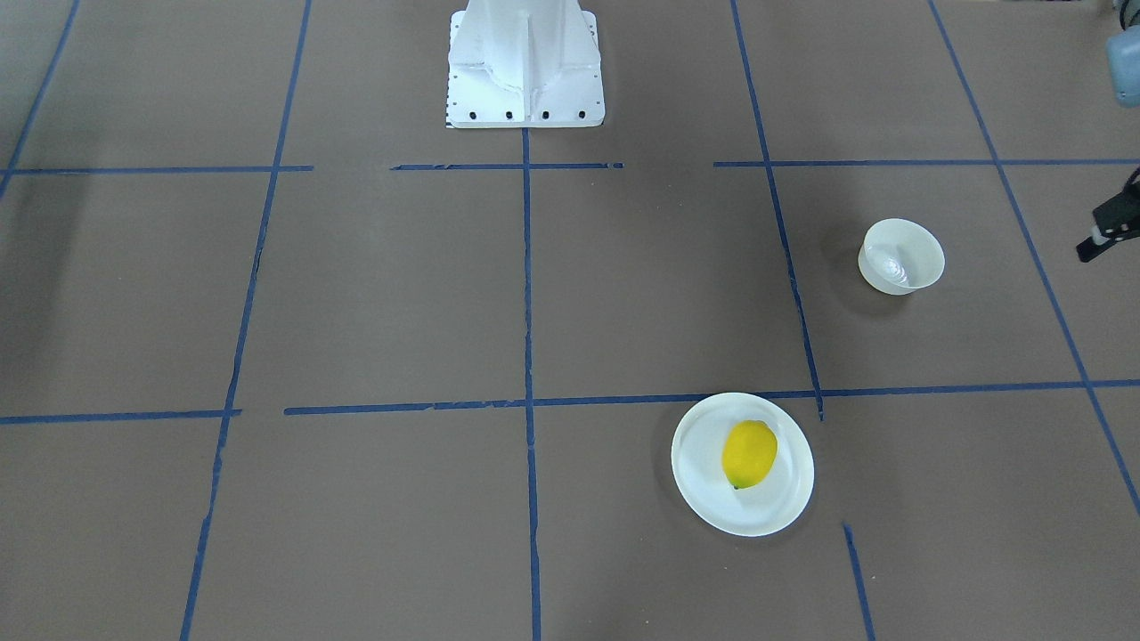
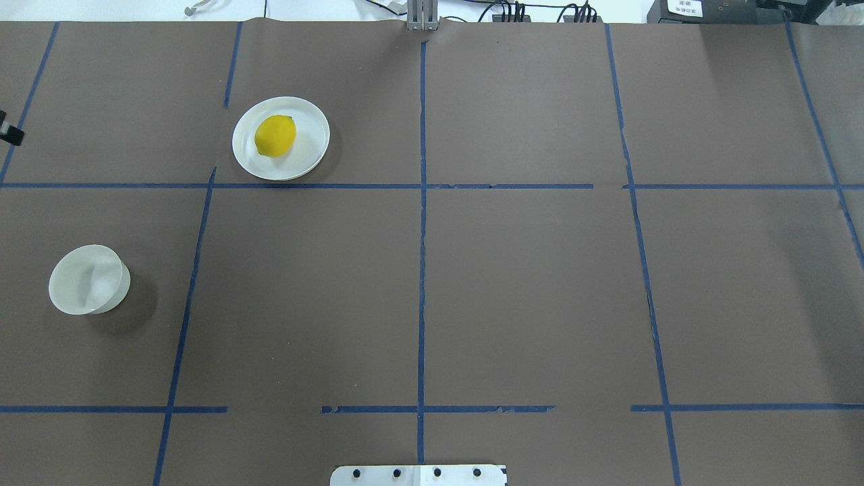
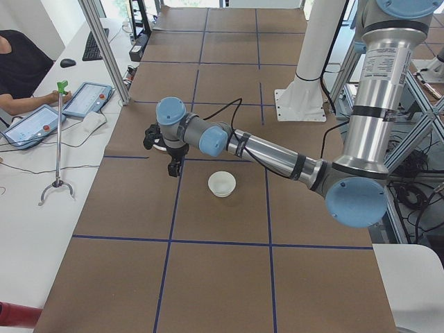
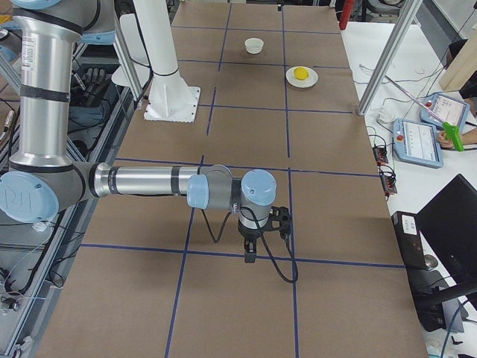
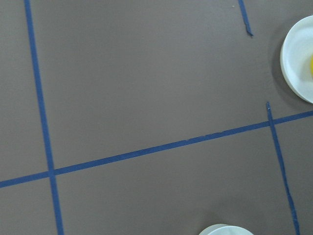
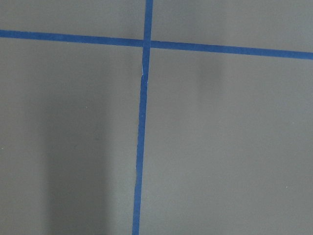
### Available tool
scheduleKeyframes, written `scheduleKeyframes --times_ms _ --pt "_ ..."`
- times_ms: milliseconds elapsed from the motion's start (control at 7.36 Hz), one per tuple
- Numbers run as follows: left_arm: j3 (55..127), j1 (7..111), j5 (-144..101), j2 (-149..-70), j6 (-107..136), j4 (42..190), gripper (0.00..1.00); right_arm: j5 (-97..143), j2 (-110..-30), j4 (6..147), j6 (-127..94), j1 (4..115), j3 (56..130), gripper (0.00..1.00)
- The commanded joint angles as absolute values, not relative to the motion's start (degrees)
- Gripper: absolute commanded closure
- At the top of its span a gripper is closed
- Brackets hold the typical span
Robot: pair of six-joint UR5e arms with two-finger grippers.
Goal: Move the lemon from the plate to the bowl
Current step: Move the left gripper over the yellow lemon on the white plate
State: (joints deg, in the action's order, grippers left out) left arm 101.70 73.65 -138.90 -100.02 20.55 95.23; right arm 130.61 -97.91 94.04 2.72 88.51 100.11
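The yellow lemon lies on the white plate, also seen in the overhead view as lemon on plate. The empty white bowl stands upright apart from the plate. My left gripper hangs above the table beside the bowl, only partly in view at the edge; it is open. In the exterior left view it is just left of the bowl. My right gripper is far from all of these, above bare table; it is open.
The white robot pedestal stands at mid table. Blue tape lines grid the brown surface. An aluminium post, a side desk with tablets and an operator are beyond the table's far edge.
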Motion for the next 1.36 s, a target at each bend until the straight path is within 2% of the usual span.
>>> scheduleKeyframes --times_ms 0,136,543,815,1222 --pt "100.64 65.16 -134.23 -106.93 33.35 95.01 0.00 130.61 -97.91 94.04 2.72 88.51 100.11 0.00" --pt "98.37 62.17 -131.42 -109.83 37.23 94.92 0.00 130.61 -97.91 94.04 2.72 88.51 100.11 0.00" --pt "83.63 59.51 -130.70 -123.80 43.76 95.80 0.00 130.61 -97.91 94.04 2.72 88.51 100.19 0.00" --pt "72.23 57.41 -128.59 -130.13 48.74 104.45 0.00 130.61 -97.91 94.04 2.72 88.51 100.11 0.00" --pt "64.88 54.76 -124.54 -133.85 50.01 109.67 0.00 130.61 -97.91 94.04 2.72 88.51 100.11 0.00"
